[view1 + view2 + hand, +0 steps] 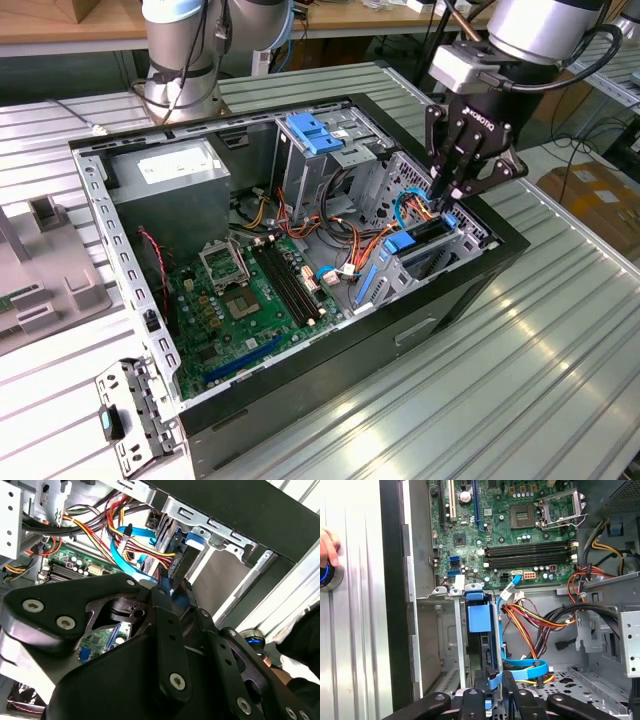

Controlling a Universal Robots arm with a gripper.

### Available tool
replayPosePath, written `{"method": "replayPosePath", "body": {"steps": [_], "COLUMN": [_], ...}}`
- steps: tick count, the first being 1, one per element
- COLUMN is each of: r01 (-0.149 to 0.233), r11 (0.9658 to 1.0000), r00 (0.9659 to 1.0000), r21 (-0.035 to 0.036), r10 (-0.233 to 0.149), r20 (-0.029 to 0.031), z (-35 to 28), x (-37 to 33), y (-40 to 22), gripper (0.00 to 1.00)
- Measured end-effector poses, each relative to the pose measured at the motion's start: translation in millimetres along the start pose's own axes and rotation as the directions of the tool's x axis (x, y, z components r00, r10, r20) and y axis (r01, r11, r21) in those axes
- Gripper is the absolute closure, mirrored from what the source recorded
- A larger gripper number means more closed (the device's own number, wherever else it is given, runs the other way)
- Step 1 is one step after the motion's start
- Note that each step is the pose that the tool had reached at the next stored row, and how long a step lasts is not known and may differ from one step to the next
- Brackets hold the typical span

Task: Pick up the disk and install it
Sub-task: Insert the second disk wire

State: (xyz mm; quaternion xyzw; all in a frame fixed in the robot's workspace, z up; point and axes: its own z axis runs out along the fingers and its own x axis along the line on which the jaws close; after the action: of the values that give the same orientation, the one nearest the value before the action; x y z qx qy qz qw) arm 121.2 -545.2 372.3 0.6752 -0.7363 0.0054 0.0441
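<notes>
The disk (428, 230) stands on edge in the small drive cage (420, 275) at the corner of the open computer case nearest the exterior view's right. Blue carrier edges frame its dark body. My gripper (447, 193) comes down from above and is part open at the disk's upper end. In the first wrist view the disk (485, 645) shows edge-on with a blue tab on it, and the gripper (493, 677) is at its blue edge. The second wrist view looks past the gripper (172, 587) to the disk (182, 562) inside the cage.
The case holds a motherboard (240, 300), a grey power-supply box (170, 190) and a tall metal cage with a blue bracket (315, 130). Orange and yellow cables (530, 617) and a blue ribbon cable (525, 670) hang beside the drive cage. A hand (327, 547) rests on a button.
</notes>
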Motion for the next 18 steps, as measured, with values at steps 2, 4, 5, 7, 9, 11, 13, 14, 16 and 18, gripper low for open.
{"method": "replayPosePath", "body": {"steps": [2, 4, 5, 7, 9, 11, 13, 14, 16, 18], "r01": [0.0, 0.001, 0.001, 0.001, 0.001, 0.001, 0.001, 0.001, 0.001, 0.001], "r11": [1.0, 1.0, 1.0, 1.0, 1.0, 1.0, 1.0, 1.0, 1.0, 1.0], "r00": [1.0, 1.0, 1.0, 1.0, 1.0, 1.0, 1.0, 1.0, 1.0, 1.0], "r21": [0.0001, 0.0002, 0.0002, 0.0002, 0.0002, 0.0002, 0.0002, 0.0002, 0.0002, 0.0002], "r10": [0.0, -0.001, -0.001, -0.001, -0.001, -0.001, -0.001, -0.001, -0.001, -0.001], "r20": [-0.0009, -0.0017, -0.0017, -0.0018, -0.0018, -0.0018, -0.0018, -0.0018, -0.0018, -0.0018], "z": [0.4, 1.1, 1.2, 1.1, 1.2, 1.2, 1.2, 1.2, 1.2, 1.2], "x": [0.7, 1.4, 1.6, 1.6, 1.7, 1.7, 1.7, 1.7, 1.8, 1.8], "y": [0.1, 0.1, 0.1, 0.1, 0.1, 0.1, 0.1, 0.1, 0.1, 0.1], "gripper": [0.72, 0.72, 0.72, 0.72, 0.72, 0.73, 0.84, 0.84, 0.84, 0.84]}}
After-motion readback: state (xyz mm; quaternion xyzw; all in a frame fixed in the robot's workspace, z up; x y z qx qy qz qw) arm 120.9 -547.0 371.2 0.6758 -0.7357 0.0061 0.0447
